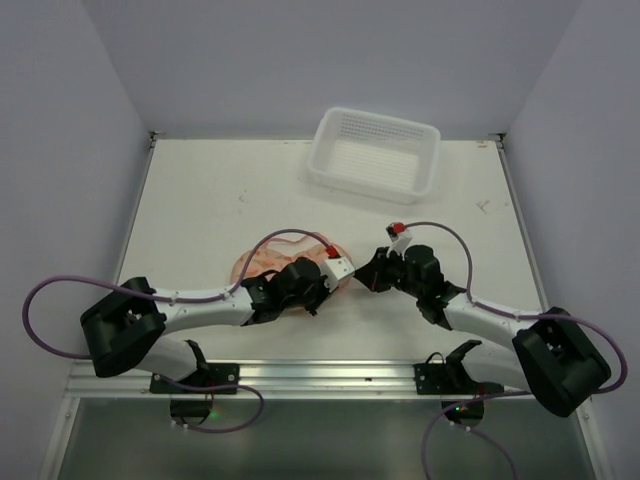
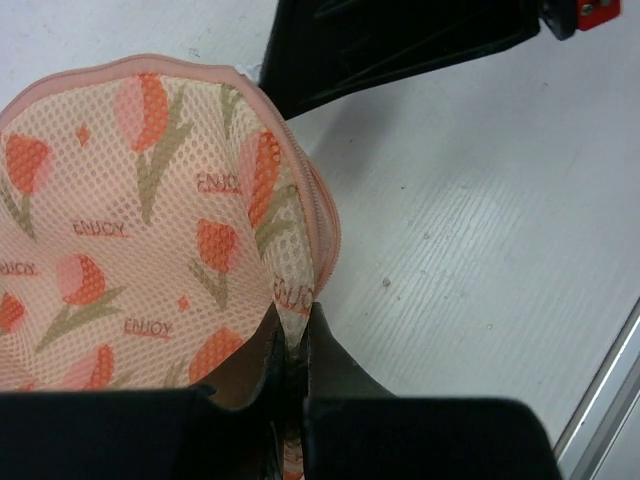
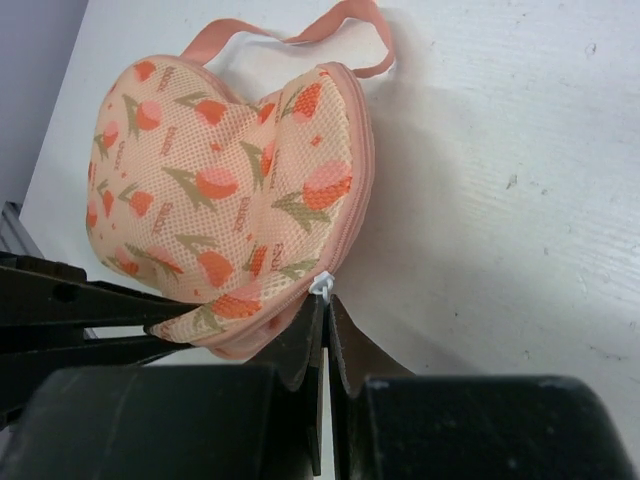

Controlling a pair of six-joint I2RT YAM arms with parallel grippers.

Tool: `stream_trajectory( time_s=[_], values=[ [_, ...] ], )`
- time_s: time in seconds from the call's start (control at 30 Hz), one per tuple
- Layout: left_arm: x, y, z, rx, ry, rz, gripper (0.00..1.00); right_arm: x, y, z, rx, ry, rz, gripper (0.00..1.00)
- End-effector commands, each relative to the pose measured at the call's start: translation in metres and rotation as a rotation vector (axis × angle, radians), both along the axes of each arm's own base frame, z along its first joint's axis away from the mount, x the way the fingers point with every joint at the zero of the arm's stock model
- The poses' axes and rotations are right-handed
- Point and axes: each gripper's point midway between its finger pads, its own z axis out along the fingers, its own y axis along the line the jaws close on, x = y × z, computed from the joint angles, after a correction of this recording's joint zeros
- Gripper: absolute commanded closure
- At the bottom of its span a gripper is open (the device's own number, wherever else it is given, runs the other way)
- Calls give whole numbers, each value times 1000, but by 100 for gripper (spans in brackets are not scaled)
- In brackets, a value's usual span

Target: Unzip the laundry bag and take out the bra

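laundry bag (image 1: 275, 262) lies flat on the tabletop (image 1: 200, 200), near-centre, just fwd of the two arms; peach mesh w/ red-orange tulip print and "enjoy" lettering, pink zip edging round the perimeter. pink carry loop (image 3: 335, 22) extends from the far side of the bag and rests on the tabletop. left claw (image 2: 297, 328): closed, gripping a fold of bag mesh at the edge next to the zip; fabric is pinched between the fingertips and pulled up slightly. right claw (image 3: 322, 306): closed, tips meeting on the white zip pull (image 3: 321, 286) at the near end of the zip track; pull appears pinched between them. zip edging in the right wrist view reads as shut along the visible run. in the top view both claws sit at the right-hand lobe of the bag, left claw (image 1: 338, 268) just beside right claw (image 1: 368, 275), w/ a small gap between them. white lattice basket (image 1: 380, 118) stands at the far edge of the tabletop, well apart from the bag.
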Motion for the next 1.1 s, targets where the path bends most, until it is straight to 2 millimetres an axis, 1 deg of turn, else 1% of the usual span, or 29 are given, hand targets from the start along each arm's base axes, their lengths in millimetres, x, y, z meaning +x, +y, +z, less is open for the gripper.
stream_trajectory(
  time_s=[0.0, 0.03, 0.07, 0.1, 0.13, 0.17, 0.2, 0.23, 0.3, 0.33, 0.43, 0.5, 0.57, 0.6, 0.67, 0.73, 0.77, 0.8, 0.83, 0.87, 0.9, 0.93, 0.97, 1.0, 1.07],
  values=[
    [-18, -5, 6, -31, 13, -82, 100, 29, 4, 27, -6, -114, -10, 100],
    [-17, -5, 11, -44, 3, -76, 100, 30, 6, 26, -6, -113, -2, 100],
    [-15, -4, 14, -56, 1, -52, 93, 30, 6, 25, -1, -110, -3, 100],
    [-3, 3, 18, -49, -39, 24, 84, 30, 7, 25, 3, -110, -4, 100],
    [3, 6, 28, -69, -58, 65, 72, 30, 6, 26, 13, -108, -15, 100],
    [5, 8, 33, -86, -60, 97, 30, 28, 4, 23, 13, -104, -22, 100],
    [8, 10, 39, -99, -71, 123, 22, 29, 2, 22, 11, -103, -31, 100],
    [9, 9, 51, -135, -80, 131, 21, 28, 2, 20, 11, -98, -34, 100],
    [8, 8, 63, -171, -70, 140, 21, 26, -1, 18, 10, -93, -43, 100],
    [8, 9, 72, -197, -63, 166, 21, 26, -1, 19, 16, -91, -51, 100],
    [15, 20, 84, -219, -51, 240, 21, 23, -6, 17, 23, -86, -74, 100],
    [19, 36, 83, -239, 12, 319, 23, 22, -10, 17, 25, -85, -89, 100],
    [14, 45, 75, -253, 85, 341, 24, 21, -13, 16, 16, -79, -108, 100],
    [7, 49, 66, -244, 112, 328, 25, 20, -16, 16, 13, -75, -115, 100],
    [-3, 58, 59, -221, 138, 325, 28, 19, -21, 14, 7, -66, -142, 100],
    [-5, 75, 39, -157, 163, 400, 30, 17, -26, 16, 12, -57, -169, 100],
    [-6, 78, 33, -158, 190, 442, 34, 16, -30, 14, 7, -54, -189, 100],
    [-7, 81, 21, -133, 207, 465, 35, 15, -32, 14, 15, -51, -199, 100],
    [-7, 82, 16, -136, 226, 495, 37, 13, -32, 21, 33, -71, -199, 100],
    [-6, 82, 13, -135, 228, 507, 38, 11, -32, 21, 36, -69, -194, 100],
    [-5, 84, 4, -119, 239, 520, 39, 9, -32, 24, 42, -72, -192, 100],
    [-1, 81, 2, -135, 239, 530, 41, 8, -33, 30, 49, -91, -185, 100],
    [4, 83, 0, -140, 245, 553, 42, 5, -32, 30, 56, -90, -174, 100],
    [11, 90, -10, -129, 260, 589, 43, 2, -28, 32, 73, -93, -150, 100],
    [24, 89, -10, -161, 245, 605, 42, -4, -26, 33, 89, -98, -125, 100]
  ],
)
